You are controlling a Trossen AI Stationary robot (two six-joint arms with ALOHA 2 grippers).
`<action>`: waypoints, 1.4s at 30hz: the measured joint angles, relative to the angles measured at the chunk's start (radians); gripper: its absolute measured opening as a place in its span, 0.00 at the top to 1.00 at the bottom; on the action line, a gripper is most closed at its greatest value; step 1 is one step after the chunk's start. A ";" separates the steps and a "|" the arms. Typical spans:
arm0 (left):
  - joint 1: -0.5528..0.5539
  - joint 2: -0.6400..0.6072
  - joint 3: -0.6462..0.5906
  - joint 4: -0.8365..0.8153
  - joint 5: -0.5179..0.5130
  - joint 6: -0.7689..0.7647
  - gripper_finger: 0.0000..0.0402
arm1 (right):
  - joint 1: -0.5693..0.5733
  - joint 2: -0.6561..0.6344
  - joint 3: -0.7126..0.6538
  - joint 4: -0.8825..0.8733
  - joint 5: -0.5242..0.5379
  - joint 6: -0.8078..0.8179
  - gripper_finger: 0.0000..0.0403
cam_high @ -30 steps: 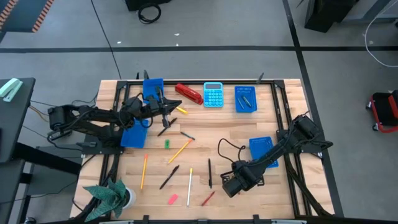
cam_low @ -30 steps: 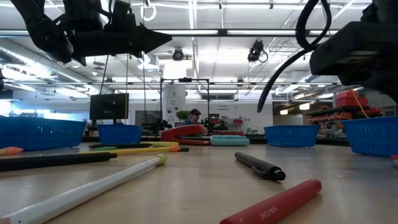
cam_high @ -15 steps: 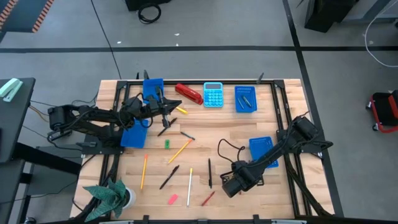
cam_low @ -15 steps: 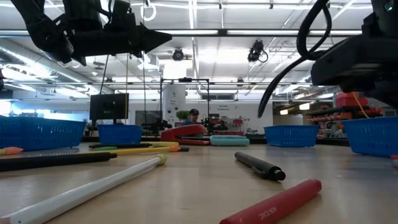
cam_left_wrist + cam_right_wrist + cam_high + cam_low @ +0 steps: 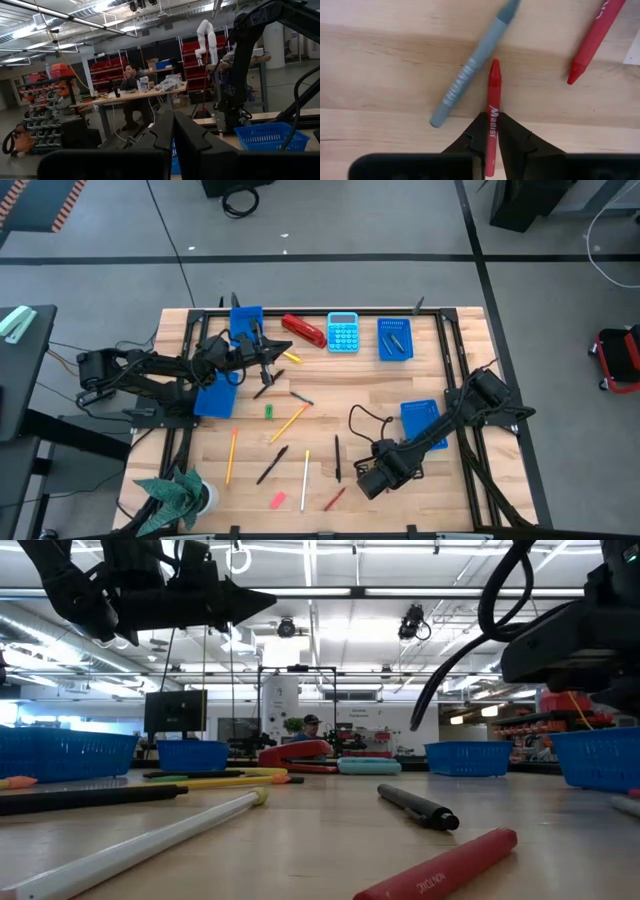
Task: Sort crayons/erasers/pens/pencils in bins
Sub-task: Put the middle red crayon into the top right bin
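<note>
Right gripper [image 5: 491,131] is clamped on a red crayon [image 5: 493,100]: right wrist view shows both fingers pinching its lower half, tip pointing away from the wrist, its lower end just inside the frame. It's still on the wood, not lifted. A grey crayon [image 5: 472,65] lies diagonally just beside it, a second red crayon [image 5: 595,40] is near, cut off at the frame edge. From the high view the right arm reaches in from the table's right edge toward the front middle, and its wrist body [image 5: 380,472] hides the held crayon there. In the low view the right arm is only a dark mass at upper right. Left gripper [image 5: 173,131] is closed on nothing, fingers pressed together, raised and level, pointing at the room. Left arm stretches from the left edge, tip [image 5: 272,352] over the table's back-left part near a blue bin [image 5: 245,319]. Another bin [image 5: 215,398] sits partly under that arm. Two more bins at back right [image 5: 394,338] and right [image 5: 419,418]. Pens, pencils, erasers scattered mid-table, too small to sort out.
</note>
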 joint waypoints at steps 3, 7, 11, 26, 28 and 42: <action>0.000 0.000 0.000 0.000 0.000 0.000 0.94 | 0.004 -0.002 0.000 -0.001 0.004 -0.001 0.91; 0.000 0.000 0.000 0.000 0.000 0.001 0.97 | 0.004 -0.007 -0.002 -0.005 -0.013 -0.025 0.92; 0.000 0.000 0.000 0.001 0.000 0.000 0.98 | 0.005 -0.028 -0.007 -0.030 -0.053 -0.031 0.92; 0.000 0.000 0.000 0.002 0.000 0.000 0.97 | -0.030 -0.241 -0.005 -0.167 0.056 -0.044 0.92; 0.000 0.000 0.000 0.002 0.000 0.000 0.97 | -0.049 -0.279 -0.005 -0.214 0.134 -0.062 0.92; 0.000 0.000 0.000 0.002 0.000 0.001 0.96 | -0.356 -0.369 -0.004 -0.420 0.282 -0.540 0.92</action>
